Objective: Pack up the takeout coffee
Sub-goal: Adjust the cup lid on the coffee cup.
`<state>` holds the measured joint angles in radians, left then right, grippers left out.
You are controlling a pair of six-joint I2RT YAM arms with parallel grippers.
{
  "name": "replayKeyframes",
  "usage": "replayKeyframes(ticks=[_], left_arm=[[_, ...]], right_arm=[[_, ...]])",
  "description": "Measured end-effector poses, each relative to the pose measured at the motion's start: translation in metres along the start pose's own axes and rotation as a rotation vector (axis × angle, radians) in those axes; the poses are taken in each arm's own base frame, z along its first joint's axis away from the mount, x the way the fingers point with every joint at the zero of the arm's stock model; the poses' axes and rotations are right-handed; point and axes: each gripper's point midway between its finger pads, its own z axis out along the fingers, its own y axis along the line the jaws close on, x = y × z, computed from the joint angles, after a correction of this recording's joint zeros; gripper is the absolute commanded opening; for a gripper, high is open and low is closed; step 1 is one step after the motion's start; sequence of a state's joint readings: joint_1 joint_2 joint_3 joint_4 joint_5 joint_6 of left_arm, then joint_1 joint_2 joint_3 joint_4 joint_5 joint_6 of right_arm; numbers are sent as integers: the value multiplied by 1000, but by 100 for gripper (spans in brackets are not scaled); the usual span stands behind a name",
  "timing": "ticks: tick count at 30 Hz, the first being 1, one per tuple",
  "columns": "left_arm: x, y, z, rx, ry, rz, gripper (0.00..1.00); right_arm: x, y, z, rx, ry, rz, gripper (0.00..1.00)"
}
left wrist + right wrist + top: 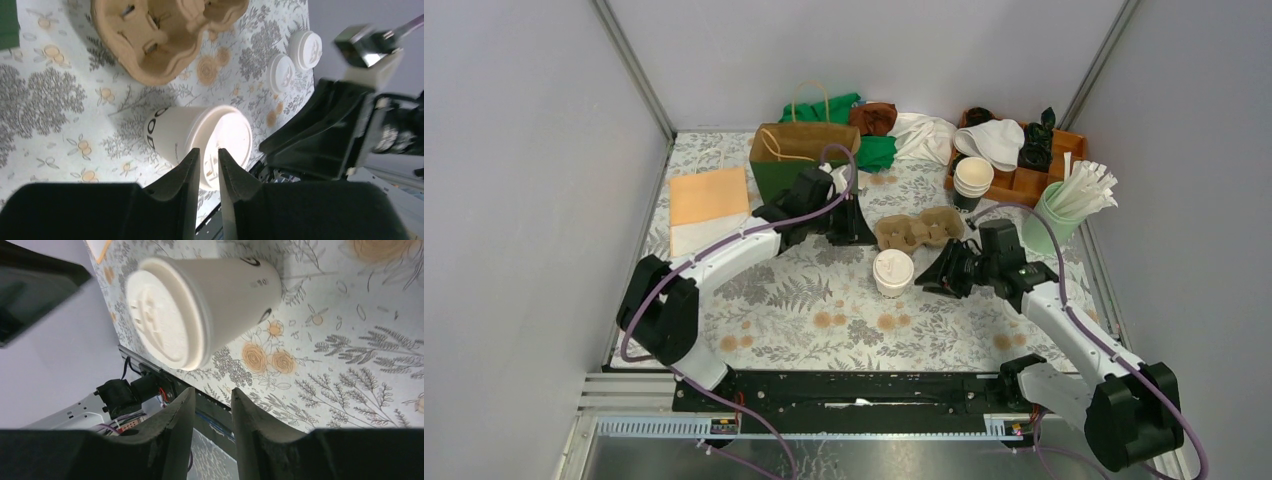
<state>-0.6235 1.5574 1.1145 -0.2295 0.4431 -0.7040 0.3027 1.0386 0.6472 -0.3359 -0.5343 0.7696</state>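
Note:
The takeout coffee [893, 272], a small white paper cup with a round white lid, stands upright on the flowered table between my two grippers. My left gripper [857, 238] hangs just behind and left of it, jaws a little apart with nothing between them. In the left wrist view the cup [172, 132] lies just past the left gripper [209, 152]. My right gripper [926, 282] sits close to the cup's right side, open and empty. In the right wrist view the cup [200, 305] is beyond the right gripper [213, 389], not touched.
A brown pulp cup carrier [919, 230] lies just behind the cup. A green paper bag [802, 150] stands at the back. A stack of lidless cups [972, 180], a wooden tray [1024, 185] and a green holder of straws [1074, 195] fill the back right. Two loose lids [292, 60] lie on the table.

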Motion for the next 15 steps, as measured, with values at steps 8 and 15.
replayKeyframes(ticks=[8, 15], left_arm=[[-17, 13, 10, 2, 14, 14, 17], [-10, 29, 21, 5, 81, -5, 17]], right_arm=[[13, -13, 16, -9, 2, 116, 30], [2, -4, 20, -55, -49, 144, 29]])
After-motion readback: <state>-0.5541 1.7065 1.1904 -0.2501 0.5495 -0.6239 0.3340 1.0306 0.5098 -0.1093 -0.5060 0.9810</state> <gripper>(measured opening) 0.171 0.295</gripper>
